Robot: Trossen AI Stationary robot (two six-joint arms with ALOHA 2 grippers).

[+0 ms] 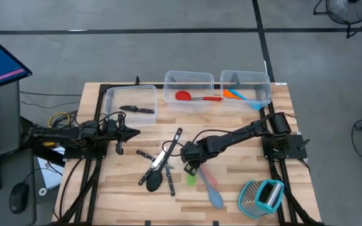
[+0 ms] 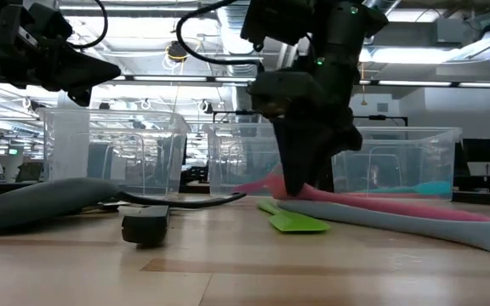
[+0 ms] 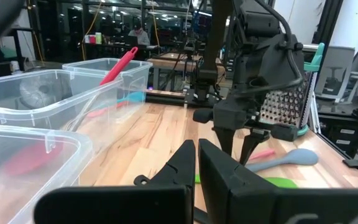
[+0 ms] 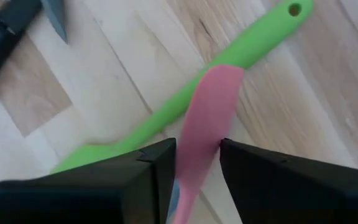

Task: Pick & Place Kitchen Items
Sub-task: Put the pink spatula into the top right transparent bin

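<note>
My right gripper (image 1: 192, 164) stands low over the table's middle, closing on a pink spatula (image 4: 207, 106). The spatula lies across a green spatula (image 4: 253, 43). In the low view the pink spatula (image 2: 381, 204) runs along the table beside a grey-blue one (image 2: 449, 228). My left gripper (image 1: 131, 132) hovers shut and empty at the left, above the table. A black spoon (image 1: 154, 181) and black-handled knives (image 1: 168, 150) lie on the table left of my right gripper. My right gripper is closing its two fingers around the pink spatula where the blade narrows (image 4: 197, 149). The fingers come from above, pointing down, and lie across it. The spatula is still down, resting on the green spatula and the table.
Three clear bins stand along the far edge. The left bin (image 1: 131, 100) holds a knife, the middle bin (image 1: 189, 85) a red spoon (image 1: 197, 96), and the right bin (image 1: 247, 85) orange and blue spatulas. A teal-framed grater (image 1: 263, 196) lies at the near right.
</note>
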